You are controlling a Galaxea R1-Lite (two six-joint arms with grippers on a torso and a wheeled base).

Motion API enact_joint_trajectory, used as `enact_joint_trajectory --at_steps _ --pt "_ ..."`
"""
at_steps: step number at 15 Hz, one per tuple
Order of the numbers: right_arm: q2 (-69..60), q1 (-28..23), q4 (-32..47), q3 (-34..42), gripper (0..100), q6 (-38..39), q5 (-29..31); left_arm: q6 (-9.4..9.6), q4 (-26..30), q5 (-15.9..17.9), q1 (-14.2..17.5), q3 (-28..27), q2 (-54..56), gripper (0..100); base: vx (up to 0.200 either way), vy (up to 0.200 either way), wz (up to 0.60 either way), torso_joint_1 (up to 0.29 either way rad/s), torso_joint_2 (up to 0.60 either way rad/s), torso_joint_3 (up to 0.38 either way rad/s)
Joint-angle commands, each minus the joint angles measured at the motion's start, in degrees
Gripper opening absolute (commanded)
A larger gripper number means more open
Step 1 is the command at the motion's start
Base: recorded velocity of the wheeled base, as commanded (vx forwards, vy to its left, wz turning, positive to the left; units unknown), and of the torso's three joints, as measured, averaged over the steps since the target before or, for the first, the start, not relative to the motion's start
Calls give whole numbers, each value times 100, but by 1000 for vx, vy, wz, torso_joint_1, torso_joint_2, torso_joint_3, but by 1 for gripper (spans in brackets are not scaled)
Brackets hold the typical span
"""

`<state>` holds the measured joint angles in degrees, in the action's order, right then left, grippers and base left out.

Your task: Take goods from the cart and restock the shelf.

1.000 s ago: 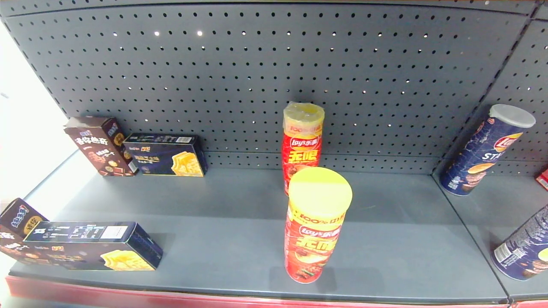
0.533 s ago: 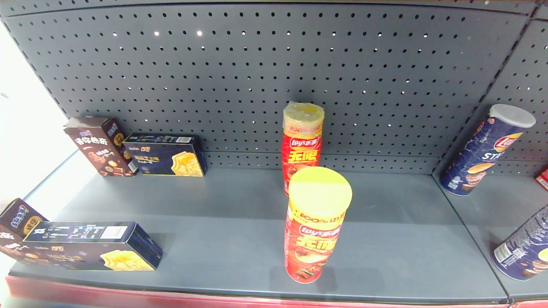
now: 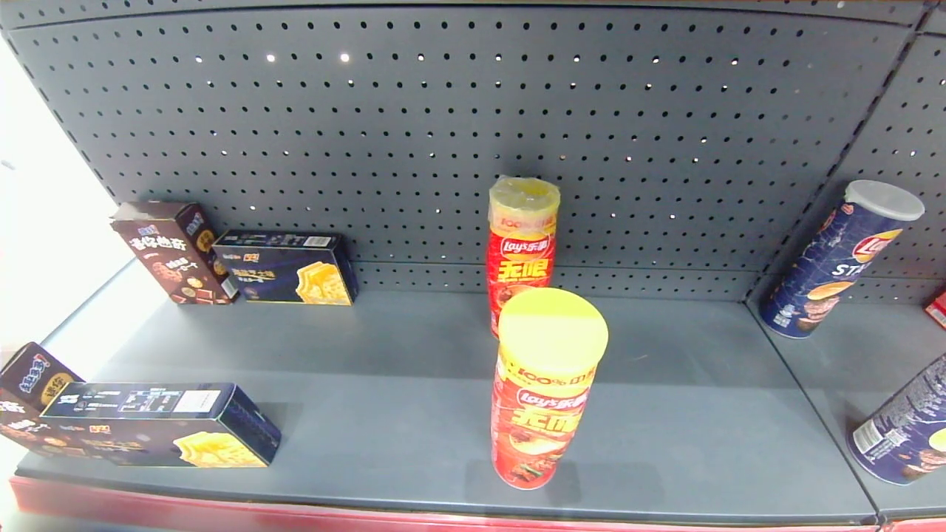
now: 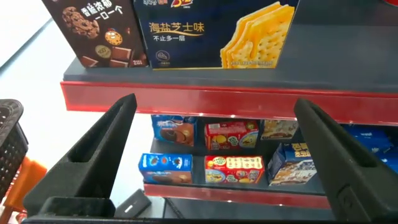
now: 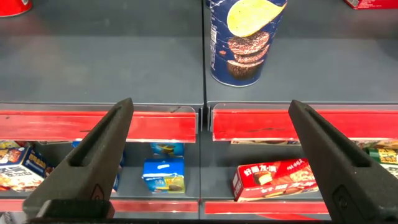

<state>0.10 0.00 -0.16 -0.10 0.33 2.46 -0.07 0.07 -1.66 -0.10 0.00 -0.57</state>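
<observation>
On the grey shelf (image 3: 384, 399) two red chip cans with yellow lids stand upright, one near the front (image 3: 543, 391) and one at the back (image 3: 521, 247). My left gripper (image 4: 217, 165) is open and holds nothing. It hangs below and in front of the shelf's red front edge (image 4: 224, 99), under a dark blue cracker box (image 4: 214, 34) and a brown cookie box (image 4: 99, 31). My right gripper (image 5: 211, 165) is open too, with nothing in it. It faces the red edge (image 5: 99, 124) below a dark blue chip can (image 5: 245, 40).
Boxes lie at the shelf's left front (image 3: 159, 425) and left back (image 3: 288, 266). Blue cans stand on the adjoining right bay (image 3: 839, 258). Lower shelves hold small boxes (image 4: 233, 168) (image 5: 277, 180). A black mesh basket (image 4: 9, 146) shows beside the left gripper.
</observation>
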Motion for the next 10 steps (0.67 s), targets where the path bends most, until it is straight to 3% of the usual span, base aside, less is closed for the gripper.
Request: enact_joint_trajectory --at_steps 1,7,9,10 --pt "8 0 -2 1 100 2 0 -1 -7 -1 1 0 5 100 0 0 0 0 0 0" --pt "8 0 -2 1 100 -7 -44 -1 -7 60 1 0 5 100 0 0 0 0 0 0" --pt "8 0 -2 1 100 11 -44 -1 -7 60 1 0 5 100 0 0 -600 2 2 2" --pt "8 0 -2 1 100 2 -44 -1 1 69 1 0 5 100 0 0 0 0 0 0"
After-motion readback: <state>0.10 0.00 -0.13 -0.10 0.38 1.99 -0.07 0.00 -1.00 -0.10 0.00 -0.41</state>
